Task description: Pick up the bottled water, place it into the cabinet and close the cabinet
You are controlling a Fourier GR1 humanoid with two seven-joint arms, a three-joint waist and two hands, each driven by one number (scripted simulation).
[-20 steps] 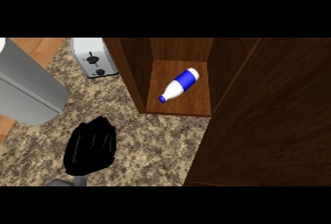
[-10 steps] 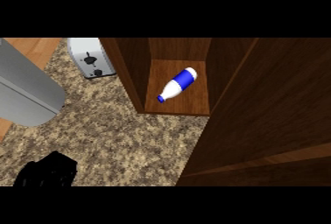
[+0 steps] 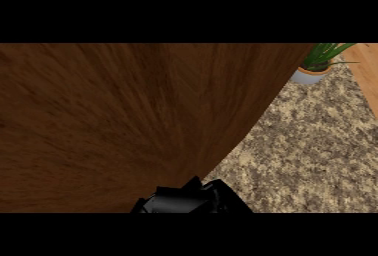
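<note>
Dark wooden cabinet door [image 3: 125,120] filling the view, one black hand [image 3: 190,200] at its lower edge, grip impossible to tell, potted plant [image 3: 316,67] on speckled counter [image 3: 310,150].

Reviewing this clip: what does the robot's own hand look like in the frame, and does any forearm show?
Only one hand shows, at the lower edge of the head view: glossy black, angular and faceted, with pale highlights on its upper surfaces. No grey forearm, cable or marking is visible. Which hand it is cannot be told. It sits where the brown wooden cabinet door meets the speckled counter.
</note>
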